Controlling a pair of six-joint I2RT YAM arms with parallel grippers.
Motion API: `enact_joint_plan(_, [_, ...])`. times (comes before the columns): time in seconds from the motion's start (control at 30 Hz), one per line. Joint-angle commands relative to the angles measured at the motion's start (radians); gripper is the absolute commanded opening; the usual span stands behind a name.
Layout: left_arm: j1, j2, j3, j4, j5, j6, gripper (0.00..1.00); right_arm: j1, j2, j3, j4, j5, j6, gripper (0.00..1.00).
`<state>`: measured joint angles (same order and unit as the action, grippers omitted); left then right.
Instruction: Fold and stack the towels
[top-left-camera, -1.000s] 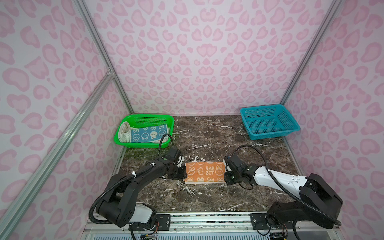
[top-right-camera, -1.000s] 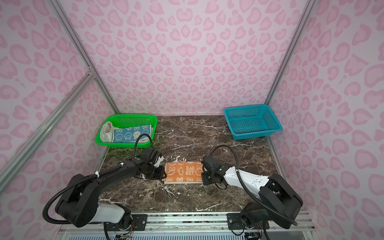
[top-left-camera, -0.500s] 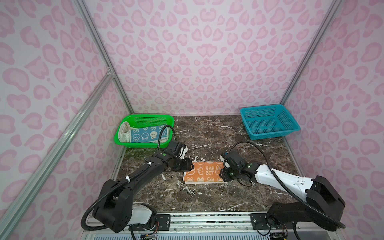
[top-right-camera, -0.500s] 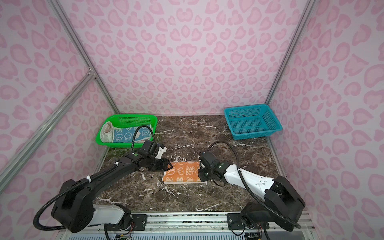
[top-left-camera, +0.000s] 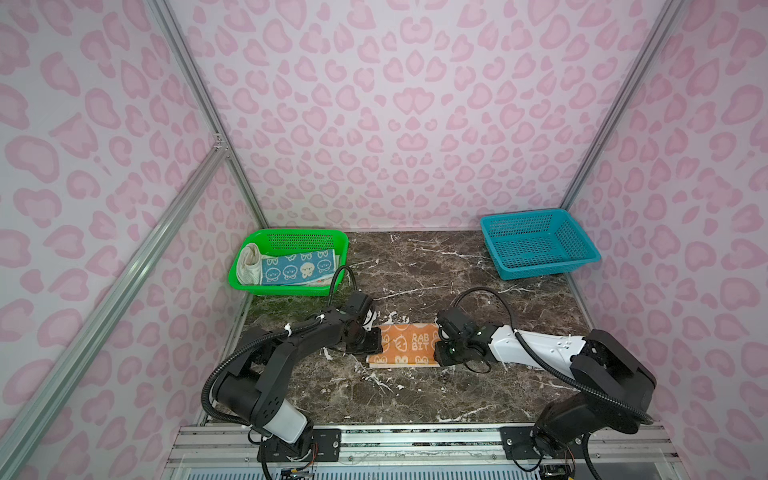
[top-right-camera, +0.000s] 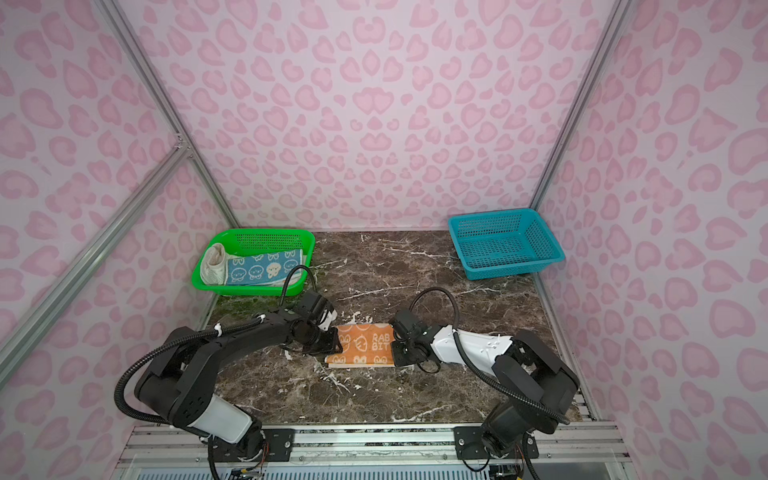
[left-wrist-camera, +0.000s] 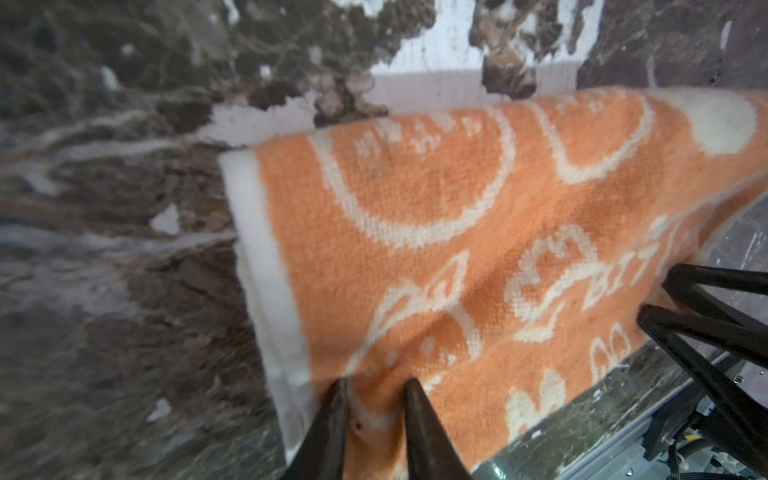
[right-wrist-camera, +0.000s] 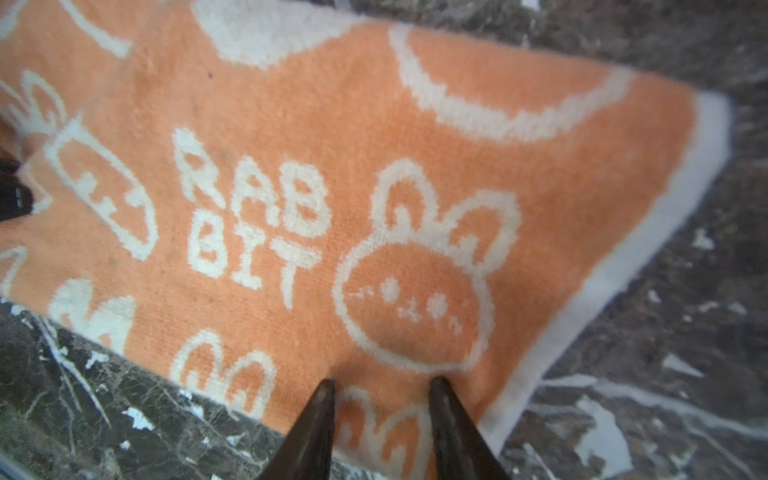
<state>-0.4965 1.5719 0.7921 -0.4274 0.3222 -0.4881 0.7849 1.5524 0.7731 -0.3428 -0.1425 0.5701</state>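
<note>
The orange towel (top-left-camera: 409, 345) (top-right-camera: 365, 345) with white bunnies and "RABBIT" lies folded into a narrow strip on the marble table, near its middle. My left gripper (top-left-camera: 376, 343) (left-wrist-camera: 376, 384) is at the strip's left end, shut on a raised ridge of the orange towel (left-wrist-camera: 457, 228). My right gripper (top-left-camera: 436, 351) (right-wrist-camera: 382, 380) rests on the right end, open, with its tips apart on flat cloth of the orange towel (right-wrist-camera: 332, 145). The blue bunny-face towel (top-left-camera: 297, 268) and the white towel (top-left-camera: 248, 264) lie in the green basket.
The green basket (top-left-camera: 286, 292) stands at the back left of the table and a blue basket (top-left-camera: 540, 266) with nothing in it at the back right. Metal frame rails run along the front edge, and pink patterned walls close in three sides.
Both grippers rose a little toward the back, then came down onto the orange towel's ends. The left jaws have narrowed onto the cloth and the right gripper has moved left onto the strip.
</note>
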Motion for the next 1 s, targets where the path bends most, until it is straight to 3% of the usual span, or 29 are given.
enact_joint_plan(0.0, [0.0, -0.006, -0.022, -0.005, -0.084, -0.006, 0.29, -0.002, 0.024, 0.001, -0.08, 0.048, 0.014, 0.4])
enact_joint_plan(0.23, [0.001, -0.165, 0.007, 0.053, -0.076, 0.045, 0.54, 0.002, -0.064, 0.033, -0.07, 0.066, -0.053, 0.45])
enact_joint_plan(0.47, [0.001, -0.348, 0.07, 0.041, -0.19, 0.064, 0.64, 0.015, -0.084, 0.13, -0.111, 0.106, -0.18, 0.63])
enact_joint_plan(0.57, [0.004, -0.444, 0.042, 0.063, -0.249, 0.043, 0.73, 0.039, -0.053, 0.188, -0.144, 0.129, -0.259, 0.68])
enact_joint_plan(0.7, [0.034, -0.545, -0.025, 0.069, -0.278, 0.006, 0.88, 0.08, 0.023, 0.27, -0.175, 0.142, -0.353, 0.72])
enact_joint_plan(0.73, [0.051, -0.565, -0.047, 0.06, -0.281, -0.006, 1.0, 0.093, 0.043, 0.29, -0.179, 0.148, -0.375, 0.73])
enact_joint_plan(0.97, [0.209, -0.664, -0.158, 0.041, -0.195, -0.039, 0.97, 0.152, 0.183, 0.389, -0.177, 0.167, -0.476, 0.79])
